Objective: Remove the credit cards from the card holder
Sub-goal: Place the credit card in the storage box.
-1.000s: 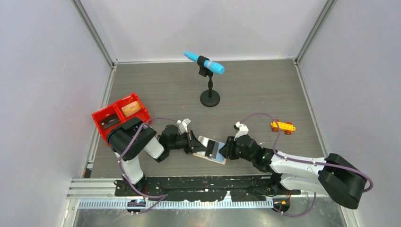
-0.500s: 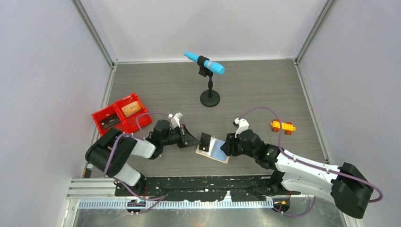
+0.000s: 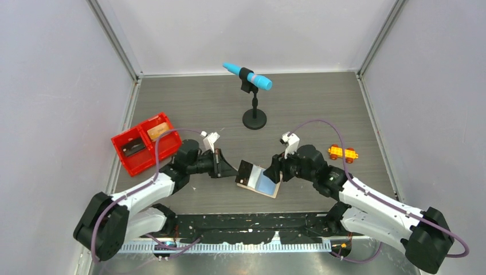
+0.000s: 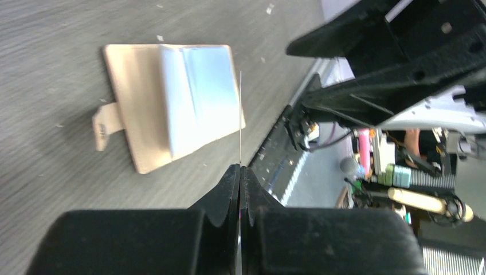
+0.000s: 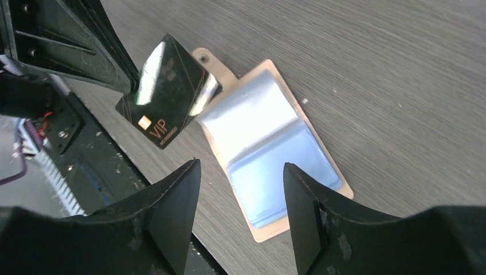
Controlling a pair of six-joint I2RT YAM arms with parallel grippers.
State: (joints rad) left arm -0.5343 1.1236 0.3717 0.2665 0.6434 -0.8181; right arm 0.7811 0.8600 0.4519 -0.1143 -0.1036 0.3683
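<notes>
The tan card holder [image 3: 265, 185] lies open on the table, its blue-grey plastic sleeves up, and also shows in the left wrist view [image 4: 134, 97] and the right wrist view [image 5: 269, 146]. My left gripper [image 3: 229, 169] is shut on a black credit card [image 3: 247, 171] marked VIP [image 5: 169, 91], held just off the holder's left edge; it appears edge-on in the left wrist view [image 4: 240, 120]. My right gripper [image 3: 276, 171] is open and empty above the holder's right side, a finger on each side of it [image 5: 240, 166].
A red two-compartment tray [image 3: 127, 162] at the left holds a tan-orange card [image 3: 159, 131] and a dark card [image 3: 133, 148]. A blue microphone on a black stand [image 3: 254, 97] stands at the back middle. An orange toy car [image 3: 343, 153] sits at the right.
My left gripper has drawn the black card out of the holder and moved it left. My right gripper has backed off the holder upward.
</notes>
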